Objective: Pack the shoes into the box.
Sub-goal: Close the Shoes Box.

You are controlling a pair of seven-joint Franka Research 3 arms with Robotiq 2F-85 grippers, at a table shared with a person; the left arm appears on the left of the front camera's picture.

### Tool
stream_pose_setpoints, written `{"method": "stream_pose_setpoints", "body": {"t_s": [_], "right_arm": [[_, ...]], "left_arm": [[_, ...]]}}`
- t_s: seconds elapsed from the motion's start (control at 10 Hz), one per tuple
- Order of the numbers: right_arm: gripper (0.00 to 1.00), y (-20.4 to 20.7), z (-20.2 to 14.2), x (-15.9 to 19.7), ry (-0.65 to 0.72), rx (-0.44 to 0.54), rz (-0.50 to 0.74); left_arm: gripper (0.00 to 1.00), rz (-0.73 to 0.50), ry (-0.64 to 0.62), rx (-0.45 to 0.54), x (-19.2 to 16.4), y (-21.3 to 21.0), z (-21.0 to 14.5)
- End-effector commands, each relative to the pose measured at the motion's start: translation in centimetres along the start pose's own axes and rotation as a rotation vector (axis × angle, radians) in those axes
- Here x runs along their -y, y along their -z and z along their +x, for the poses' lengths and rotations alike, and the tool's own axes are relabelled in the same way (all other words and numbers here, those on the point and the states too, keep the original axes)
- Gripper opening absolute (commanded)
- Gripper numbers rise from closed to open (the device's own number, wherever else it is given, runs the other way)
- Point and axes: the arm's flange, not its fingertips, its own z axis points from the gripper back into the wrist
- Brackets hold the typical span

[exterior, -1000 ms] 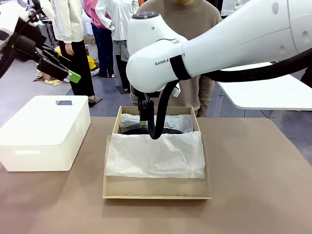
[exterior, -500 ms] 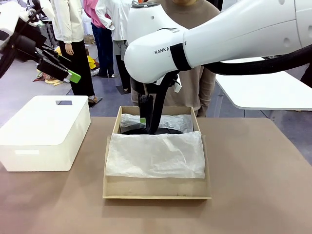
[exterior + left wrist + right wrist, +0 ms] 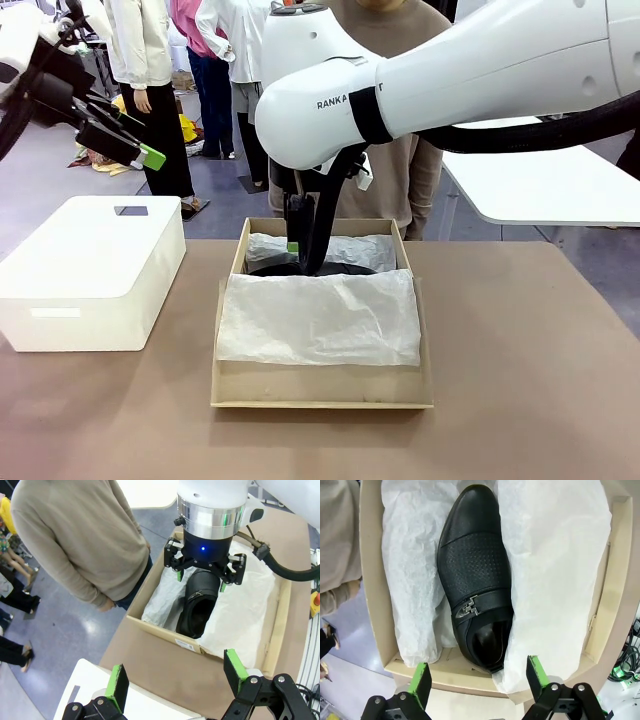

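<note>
Right gripper (image 3: 477, 679) over the box (image 3: 320, 395), which is sitting at the middle of the table (image 3: 520, 400): I am seeing its jaws standing spread wide above one black shoe (image 3: 475, 575) and gripping nothing. The shoe is lying along the far wall of the box, nested between folds of tissue paper (image 3: 320, 320). Both pads are clear of the leather. The left gripper (image 3: 176, 676) is hanging equally wide and empty, high above the white bin (image 3: 90, 270) at the table's left edge. The main risk, as I am judging it, is a move back down. The fingers are clear above the loose paper and the buckled strap, but a skewed descent could hook either one and drag the shoe or roll it onto its side. The black cable looping beneath the wrist could likewise be catching the far wall and shifting the light cardboard. The wide fold of paper is covering the near part of the box, so I cannot tell what is lying beneath it. A second shoe lowered there could be landing on bunched paper and sitting proud of the rim. A person (image 3: 85, 535) is standing just beyond the table's far edge, near the arm's swing.
</note>
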Motion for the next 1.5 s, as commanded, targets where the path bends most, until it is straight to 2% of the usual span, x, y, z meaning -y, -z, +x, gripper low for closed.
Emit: {"method": "stream_pose_setpoints", "body": {"t_s": [0.0, 0.2, 0.4, 0.6, 0.7, 0.9, 1.1, 1.3, 1.4], "right_arm": [[1.0, -0.1, 0.0, 0.0, 0.0, -0.001, 0.002], [1.0, -2.0, 2.0, 0.6, -0.179, 0.003, -0.006], [1.0, -4.1, 5.2, 0.7, -0.382, 0.059, -0.008], [1.0, -6.7, 9.3, 0.5, -0.573, 0.066, -0.011], [1.0, -7.5, 11.5, 0.4, -0.683, 0.065, -0.028], [1.0, -8.5, 16.4, 0.5, -0.989, 0.017, -0.114], [1.0, -8.6, 20.1, 0.7, -1.173, 0.009, -0.156], [1.0, -8.4, 22.2, 0.7, -1.235, -0.003, -0.177], [1.0, -7.9, 22.3, 0.9, -1.159, -0.019, -0.174]], "left_arm": [[1.0, -0.015, 0.008, 0.012, -0.2, 0.0, -0.1], [1.0, -0.015, 0.008, 0.012, -0.2, 0.0, -0.1], [1.0, -0.015, 0.008, 0.012, -0.2, 0.0, -0.1], [1.0, -0.015, 0.008, 0.012, -0.2, 0.0, -0.1], [1.0, -0.015, 0.008, 0.012, -0.2, 0.0, -0.1], [1.0, -0.015, 0.008, 0.012, -0.2, 0.0, -0.1], [1.0, -0.015, 0.008, 0.012, -0.2, 0.0, -0.1], [1.0, -0.015, 0.008, 0.012, -0.2, 0.0, -0.1], [1.0, -0.015, 0.008, 0.012, -0.2, 0.0, -0.1]]}}
